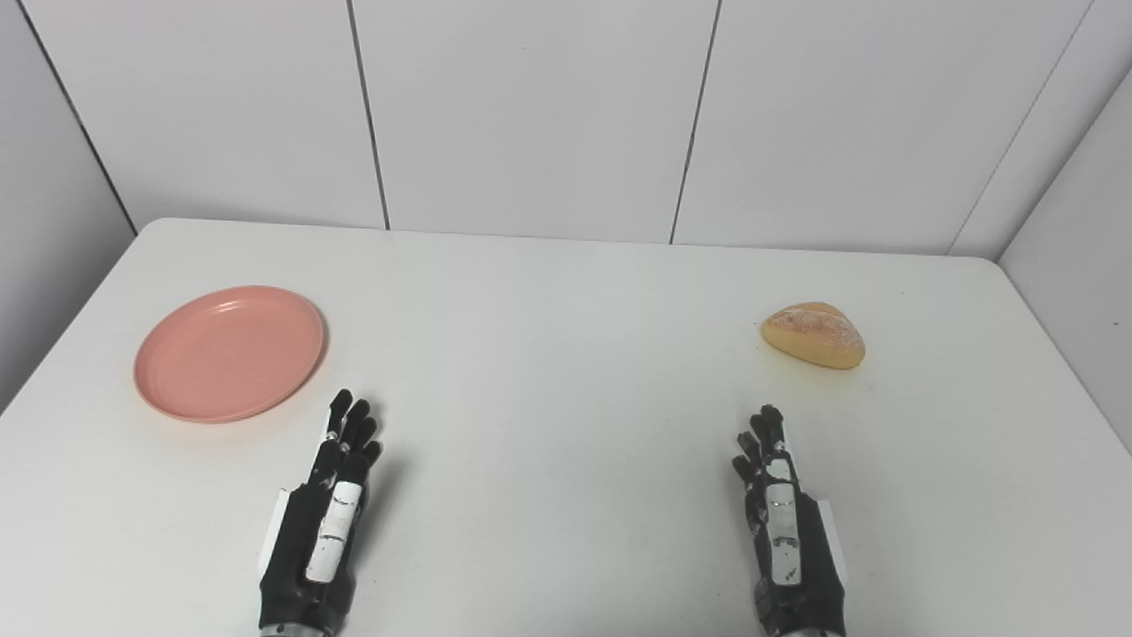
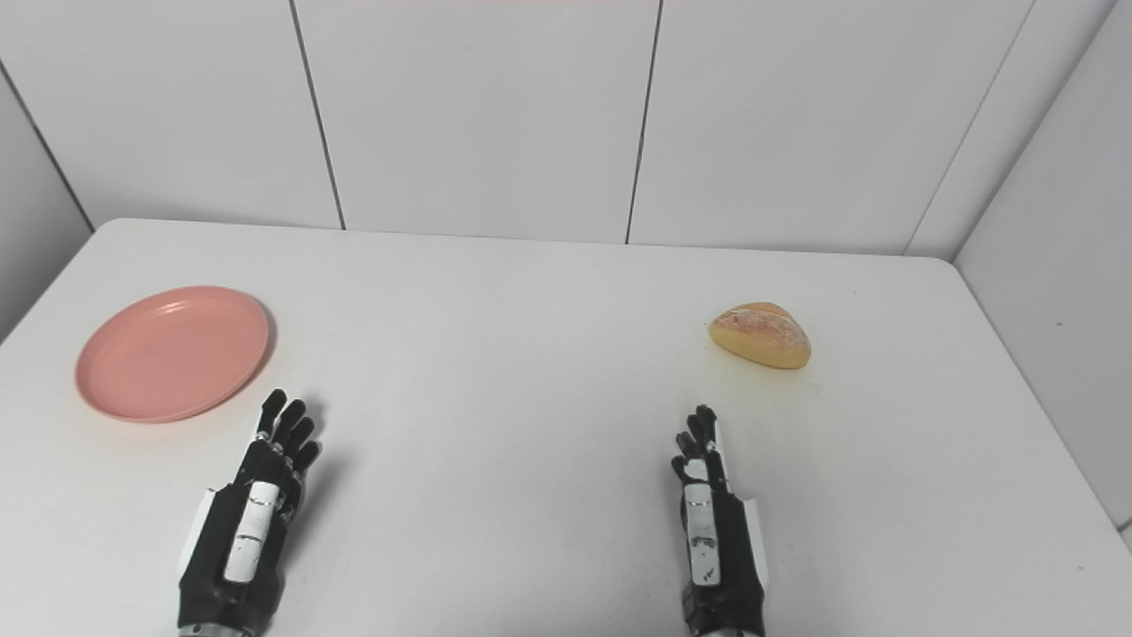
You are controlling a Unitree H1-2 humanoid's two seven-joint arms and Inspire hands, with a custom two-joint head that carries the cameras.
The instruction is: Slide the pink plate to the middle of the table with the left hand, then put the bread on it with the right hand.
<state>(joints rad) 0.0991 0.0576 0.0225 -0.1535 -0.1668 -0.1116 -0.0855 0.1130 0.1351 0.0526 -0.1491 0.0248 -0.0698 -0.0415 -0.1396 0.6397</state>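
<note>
A round pink plate lies empty on the left side of the white table. A golden bread roll rests on the right side. My left hand stretches forward near the front edge, a little right of and nearer than the plate, open, fingers extended, touching nothing. My right hand lies in the same way below and slightly left of the bread, open and holding nothing.
White wall panels stand right behind the table's far edge, and a side wall runs close along the right edge. Bare tabletop stretches between plate and bread.
</note>
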